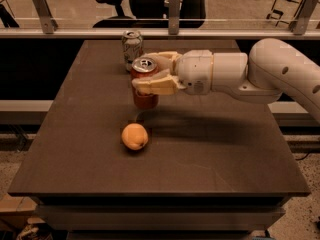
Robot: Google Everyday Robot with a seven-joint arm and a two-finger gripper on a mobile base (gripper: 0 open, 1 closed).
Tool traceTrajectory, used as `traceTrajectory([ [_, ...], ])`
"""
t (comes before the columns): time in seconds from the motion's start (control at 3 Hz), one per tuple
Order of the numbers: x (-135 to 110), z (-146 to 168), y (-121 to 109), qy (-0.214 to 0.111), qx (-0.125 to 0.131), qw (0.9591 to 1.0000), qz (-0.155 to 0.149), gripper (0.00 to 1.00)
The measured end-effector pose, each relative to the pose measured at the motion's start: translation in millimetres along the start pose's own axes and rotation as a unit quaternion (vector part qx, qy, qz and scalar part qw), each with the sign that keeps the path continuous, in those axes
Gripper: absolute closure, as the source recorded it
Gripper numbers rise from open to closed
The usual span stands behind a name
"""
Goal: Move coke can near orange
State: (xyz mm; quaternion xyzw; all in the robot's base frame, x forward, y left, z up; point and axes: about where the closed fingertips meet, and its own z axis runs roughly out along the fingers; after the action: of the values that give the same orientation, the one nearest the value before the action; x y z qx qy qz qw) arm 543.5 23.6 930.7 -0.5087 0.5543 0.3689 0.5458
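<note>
Right now the gripper (pixel 145 75) sits over the mid-back part of the table (pixel 225 159), reaching in from the right on the white arm (pixel 280 74). Its 2 fingers (pixel 155 85) are clamped on the coke can (pixel 145 100) — 1 finger across the front, the other behind the silver top. The can is upright; whether its base touches the surface I can't tell. The orange (pixel 134 136) lies closer to the front edge, slightly left of the can — near it but apart, w/ bare tabletop between. A white-and-green can (pixel 132 45) stands upright just behind the coke can, toward the back edge.
</note>
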Motion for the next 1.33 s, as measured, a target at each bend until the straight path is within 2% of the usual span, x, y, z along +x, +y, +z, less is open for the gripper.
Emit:
traceTrajectory([
  [0.67,13,6,7,0.003,-0.006,0.9998,0.019,1.0],
  [1.33,23,17,26,-0.001,-0.022,0.999,0.04,1.0],
])
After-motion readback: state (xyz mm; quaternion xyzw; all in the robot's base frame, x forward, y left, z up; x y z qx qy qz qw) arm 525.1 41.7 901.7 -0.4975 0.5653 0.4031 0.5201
